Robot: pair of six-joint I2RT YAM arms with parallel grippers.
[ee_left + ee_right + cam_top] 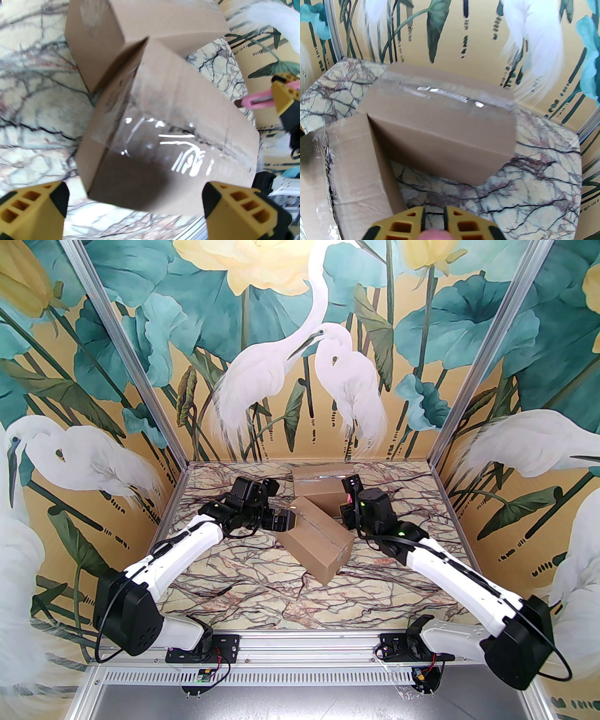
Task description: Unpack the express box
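Lying slantwise on the table [243, 587], the near box [318, 540] sits just beside a far box [323, 483]; left gripper [133, 201] spread wide at its left end, right gripper [433, 220] clamping a pink cutter [255, 103].

Walls [300, 357] painted with white egrets and lotus leaves enclose a veined, seemingly marble tabletop [262, 587].

You've got two cardboard boxes, near box [318, 544] and far box [323, 474], one pink cutter [256, 102], and two grippers, left gripper [135, 191] and right gripper [433, 212].
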